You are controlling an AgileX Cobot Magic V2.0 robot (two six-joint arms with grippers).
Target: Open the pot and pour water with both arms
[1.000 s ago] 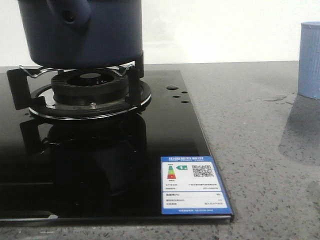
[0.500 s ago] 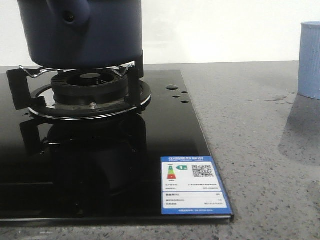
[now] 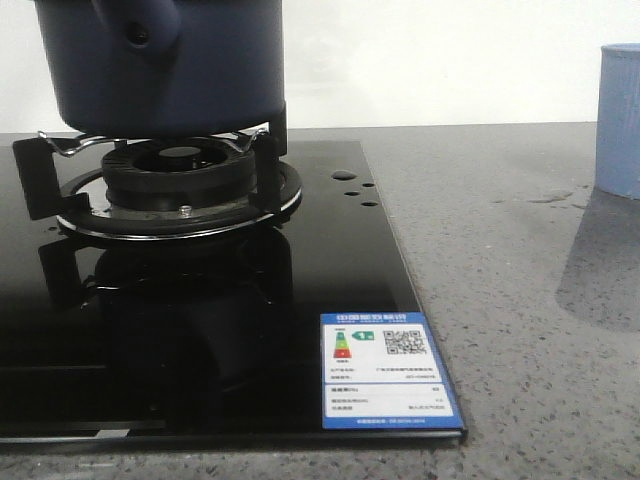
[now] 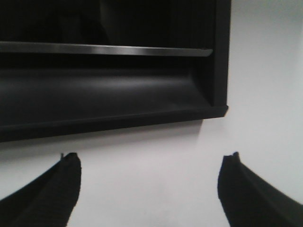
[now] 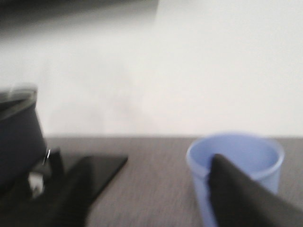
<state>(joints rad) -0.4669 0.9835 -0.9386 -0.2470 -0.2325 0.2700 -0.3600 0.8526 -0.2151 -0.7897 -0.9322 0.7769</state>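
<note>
The dark navy pot (image 3: 160, 60) stands on the burner grate (image 3: 170, 185) of the black cooktop; its stubby handle with a hole (image 3: 140, 30) faces the camera and its top is cut off. Neither gripper shows in the front view. In the blurred right wrist view, the pot (image 5: 16, 142) is to one side and the light-blue cup (image 5: 236, 158) to the other. My right gripper (image 5: 151, 182) is open and holds nothing; one finger overlaps the cup. My left gripper (image 4: 151, 163) is open and empty, facing a white wall.
The light-blue ribbed cup (image 3: 620, 120) stands on the grey speckled counter (image 3: 500, 260) at the far right, with small water spots (image 3: 555, 195) beside it. Droplets (image 3: 350, 185) lie on the glass cooktop (image 3: 200, 330). A dark shelf-like structure (image 4: 109, 94) is ahead of the left gripper.
The pot and the cup have not moved. The shadow on the counter below the cup has stayed in about the same place.
</note>
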